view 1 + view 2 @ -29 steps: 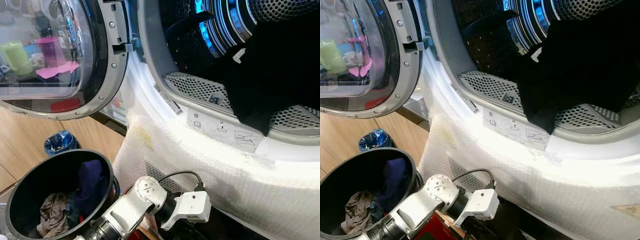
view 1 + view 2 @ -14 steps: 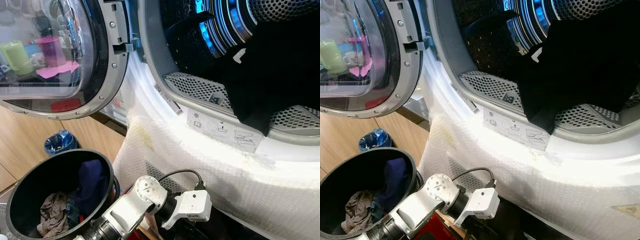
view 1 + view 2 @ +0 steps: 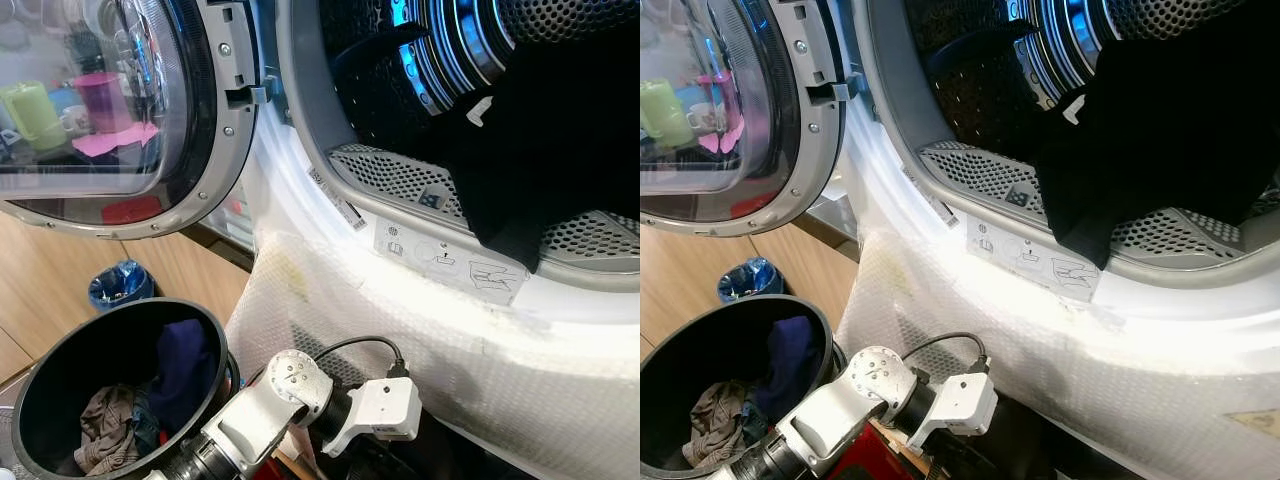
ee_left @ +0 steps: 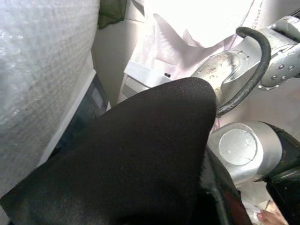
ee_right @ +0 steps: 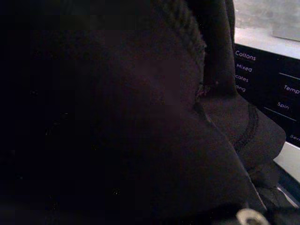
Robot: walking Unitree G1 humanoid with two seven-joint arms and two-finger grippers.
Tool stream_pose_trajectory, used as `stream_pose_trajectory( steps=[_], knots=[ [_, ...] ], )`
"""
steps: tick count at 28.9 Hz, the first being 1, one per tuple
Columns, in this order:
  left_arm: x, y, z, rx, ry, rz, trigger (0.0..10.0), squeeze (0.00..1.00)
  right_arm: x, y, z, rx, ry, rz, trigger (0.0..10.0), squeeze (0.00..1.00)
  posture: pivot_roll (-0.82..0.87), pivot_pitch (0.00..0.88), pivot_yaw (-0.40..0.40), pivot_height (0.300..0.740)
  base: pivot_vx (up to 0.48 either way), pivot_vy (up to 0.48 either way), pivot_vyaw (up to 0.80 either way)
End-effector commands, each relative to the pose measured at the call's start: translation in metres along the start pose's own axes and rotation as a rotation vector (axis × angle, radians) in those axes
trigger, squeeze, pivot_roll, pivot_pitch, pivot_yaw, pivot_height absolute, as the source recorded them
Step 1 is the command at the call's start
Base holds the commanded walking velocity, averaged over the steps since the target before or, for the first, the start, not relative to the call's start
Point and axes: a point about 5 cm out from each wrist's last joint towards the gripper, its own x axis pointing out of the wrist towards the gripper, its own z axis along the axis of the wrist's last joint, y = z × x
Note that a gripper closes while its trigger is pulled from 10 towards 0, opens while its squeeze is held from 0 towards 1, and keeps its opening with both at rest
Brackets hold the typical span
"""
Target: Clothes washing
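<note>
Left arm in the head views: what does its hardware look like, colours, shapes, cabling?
The left arm is silver, with a round silver joint cap dotted with small screw holes, a black collar, then a white boxy wrist module. A black cable loops from the joint to that module.

I see a perforated metal drum [image 3: 560, 20], matt black cloth [image 3: 560, 150], a glossy glass door [image 3: 90, 100], and bubble wrap [image 3: 420, 310] on the front.

The robot's left arm [image 3: 285, 395] has stayed almost still beside the black basket [image 3: 40, 390], and so has the white box on its wrist [image 3: 385, 412]. The black cloth [image 3: 540, 140] hanging out of the drum has barely shifted.
</note>
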Motion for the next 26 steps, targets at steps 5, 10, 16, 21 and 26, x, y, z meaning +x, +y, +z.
stream_pose_trajectory(
  steps=[5, 10, 16, 21, 26],
  knots=[
    [-0.006, -0.003, 0.005, 0.011, -0.002, 0.003, 10.0, 1.00, 0.001, 0.002, 0.003, 0.001, -0.020, 0.009, 0.0, 0.00, 0.11, 0.090, 0.039, 0.740, 0.000, 0.000, 0.00],
    [-0.022, -0.007, 0.002, -0.024, 0.017, 0.012, 9.9, 1.00, 0.002, 0.000, 0.003, 0.001, -0.020, 0.002, 0.0, 0.00, 0.12, 0.092, 0.040, 0.740, 0.000, 0.000, 0.00],
    [-0.047, -0.020, -0.001, -0.070, 0.075, 0.007, 9.9, 1.00, 0.002, -0.002, 0.002, -0.002, -0.019, -0.016, 0.0, 0.00, 0.13, 0.092, 0.042, 0.740, 0.000, 0.000, 0.00],
    [-0.068, -0.031, -0.009, -0.106, 0.169, 0.024, 9.7, 1.00, 0.004, -0.004, 0.005, -0.003, -0.037, -0.030, 0.0, 0.00, 0.14, 0.095, 0.043, 0.740, 0.000, 0.000, 0.00],
    [-0.103, -0.036, -0.024, -0.097, 0.401, 0.126, 10.0, 1.00, 0.001, -0.010, 0.007, -0.013, -0.047, -0.060, 0.0, 0.00, 0.15, 0.096, 0.043, 0.740, 0.000, 0.000, 0.00]
  ],
)
